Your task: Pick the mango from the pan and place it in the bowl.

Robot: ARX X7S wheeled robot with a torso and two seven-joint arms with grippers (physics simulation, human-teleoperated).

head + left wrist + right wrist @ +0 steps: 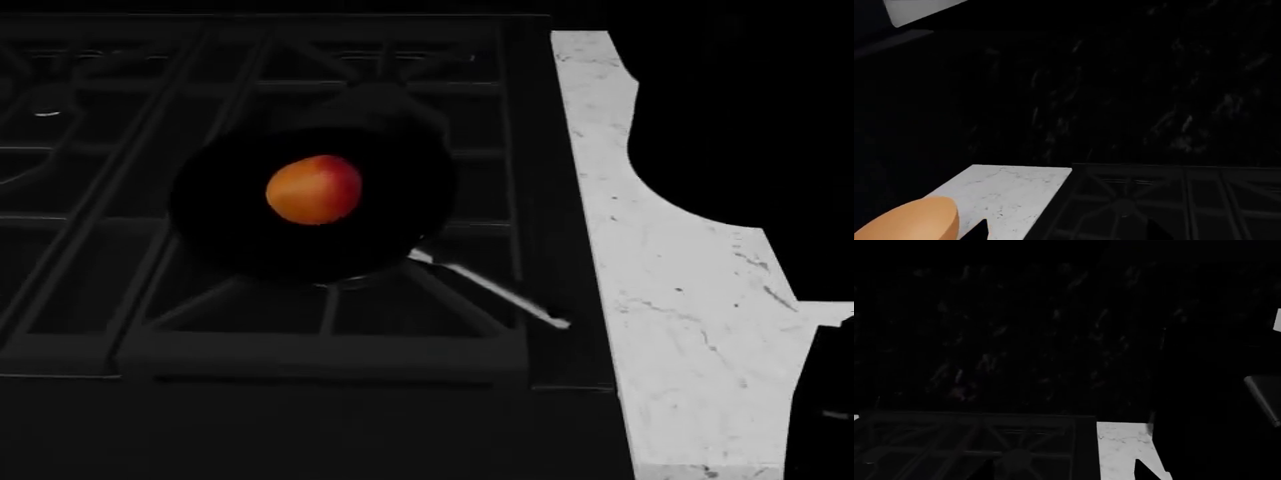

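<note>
Mango [314, 189] sits mid-pan [227, 235], rim clear all around.

1. We saw nothing above the mango [315, 189]; it sat alone in the pan [227, 225], so room straight down was free.
2. The pan's rim was low, hardly a barrier from any side.
3. The pan handle [489, 288] stuck out toward the white marble counter [681, 300], across the stove grate [94, 250] – an obstacle for a low approach from the right.
4. Grate bars around the pan were raised ridges; no other objs on them.
5. A big dark shape [747, 120] covered the counter's far right, too dark to ID.
6. In the left wrist view, the bowl [917, 222] sat on a counter strip [1017, 195] beside the stove edge.
</note>
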